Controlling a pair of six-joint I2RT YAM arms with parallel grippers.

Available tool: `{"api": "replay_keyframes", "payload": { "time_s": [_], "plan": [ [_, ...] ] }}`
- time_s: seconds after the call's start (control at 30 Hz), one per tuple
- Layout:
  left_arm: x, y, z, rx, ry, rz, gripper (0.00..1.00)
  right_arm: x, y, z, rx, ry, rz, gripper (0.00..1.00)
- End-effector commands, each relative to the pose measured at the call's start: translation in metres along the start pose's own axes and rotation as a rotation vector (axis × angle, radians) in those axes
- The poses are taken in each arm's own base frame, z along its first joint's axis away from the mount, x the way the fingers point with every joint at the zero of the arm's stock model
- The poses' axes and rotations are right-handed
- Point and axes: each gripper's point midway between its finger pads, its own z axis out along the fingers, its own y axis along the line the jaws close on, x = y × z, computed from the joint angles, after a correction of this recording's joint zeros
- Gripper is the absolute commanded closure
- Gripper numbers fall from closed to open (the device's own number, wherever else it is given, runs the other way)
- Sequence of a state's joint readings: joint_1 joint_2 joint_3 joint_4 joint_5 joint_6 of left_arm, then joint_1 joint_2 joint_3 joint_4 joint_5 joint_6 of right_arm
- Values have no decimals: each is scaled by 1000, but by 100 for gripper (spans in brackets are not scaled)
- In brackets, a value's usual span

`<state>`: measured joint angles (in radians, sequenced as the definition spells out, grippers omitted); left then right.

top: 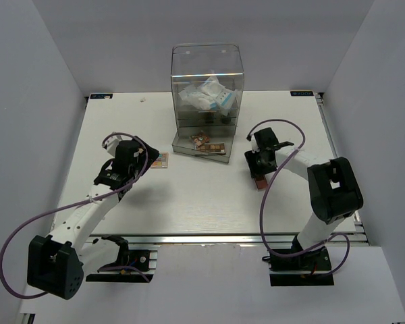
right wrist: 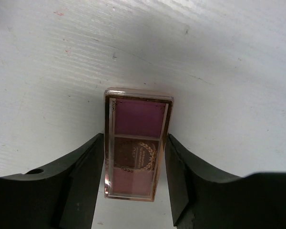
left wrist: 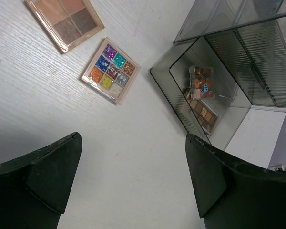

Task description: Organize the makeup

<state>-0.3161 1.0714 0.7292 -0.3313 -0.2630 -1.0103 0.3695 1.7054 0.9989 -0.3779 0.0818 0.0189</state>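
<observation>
Right gripper (right wrist: 136, 191) has the pink palette (right wrist: 138, 152) pinched between its fingers (right wrist: 88, 181), one pad on each long side, so a narrow grip around it. That's on the right side of the table (top: 189, 202), right of the clear box (top: 207, 74) and a bit nearer. Can't tell whether the palette is sitting on the table or just off it.

Left gripper (left wrist: 133, 181) is spread wide with nothing between the fingers, only bare tabletop. It hangs over the left-middle of the table. Just beyond its fingertips lies the multicolour palette (left wrist: 110, 70), flat, with the brown palette (left wrist: 64, 21) close beside it but not touching. From the top camera I only see the multicolour one, right next to the gripper, left of the box's drawer (top: 202, 144); the brown one must be hidden under the arm.

The box stands at the far middle. Its bottom drawer is pulled out toward the near side, and two small palettes lie inside: an orange one (left wrist: 201, 82) and a tan one (left wrist: 202, 112), pretty much touching. Higher up in the box there's the white-blue packet (top: 209, 94), crumpled up.
</observation>
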Motion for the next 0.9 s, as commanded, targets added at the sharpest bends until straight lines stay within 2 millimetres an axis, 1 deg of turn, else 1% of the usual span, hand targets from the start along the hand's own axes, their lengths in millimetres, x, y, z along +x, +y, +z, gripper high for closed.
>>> {"api": "replay_keyframes", "payload": {
  "time_s": [0.0,0.03,0.07,0.1,0.13,0.17,0.2,0.23,0.27,0.33,0.37,0.4,0.47,0.5,0.57,0.6,0.63,0.67,0.73,0.77,0.8,0.83,0.87],
  "plan": [
    [-5,5,-4,-10,-22,-9,2,-29,-2,-17,-12,-121,-131,96],
    [-5,7,-4,-13,-21,-10,2,-47,-1,-31,-23,-191,-199,100],
    [-5,7,-4,-13,-21,-13,2,-68,13,-42,-96,-265,-244,100],
    [-4,9,-3,-17,-20,-17,2,-83,18,-58,-128,-327,-337,100],
    [-4,11,-3,-21,-18,-19,2,-91,27,-68,-175,-367,-403,100],
    [-4,11,-3,-21,-17,-26,2,-104,46,-86,-277,-434,-477,100],
    [-3,13,-2,-26,-15,-27,2,-112,55,-102,-321,-490,-539,100],
    [-3,14,-2,-26,-15,-28,2,-119,61,-111,-346,-541,-640,100],
    [-4,15,-2,-32,-14,-31,2,-128,76,-125,-401,-600,-705,100],
    [-3,17,-3,-34,-12,-34,2,-140,85,-131,-397,-658,-801,100],
    [-4,19,-2,-39,-13,-35,2,-153,93,-137,-374,-698,-840,100],
    [-3,19,-2,-38,-10,-38,2,-157,96,-128,-370,-689,-860,100],
    [-3,21,-2,-42,-8,-43,2,-170,101,-125,-349,-704,-878,100],
    [-2,22,-2,-43,-5,-43,2,-183,107,-122,-339,-725,-890,100],
    [-2,24,-2,-47,-2,-45,2,-196,113,-118,-291,-739,-899,100],
    [-2,25,-2,-48,-4,-48,2,-208,115,-113,-268,-762,-908,100],
    [-2,25,-2,-50,-3,-49,2,-213,118,-111,-256,-771,-921,100],
    [-3,27,-2,-55,-4,-51,2,-219,123,-104,-233,-784,-935,100],
    [-3,27,-3,-55,-3,-52,2,-228,127,-101,-214,-803,-952,100],
    [-3,28,-3,-57,-2,-53,2,-230,131,-99,-204,-808,-966,97],
    [-3,28,-3,-57,-1,-54,2,-230,135,-88,-202,-793,-982,93],
    [-3,29,-3,-59,-1,-55,2,-236,137,-89,-193,-808,-988,84],
    [-3,30,-3,-61,-1,-58,2,-237,139,-84,-187,-801,-995,80]
  ]
}}
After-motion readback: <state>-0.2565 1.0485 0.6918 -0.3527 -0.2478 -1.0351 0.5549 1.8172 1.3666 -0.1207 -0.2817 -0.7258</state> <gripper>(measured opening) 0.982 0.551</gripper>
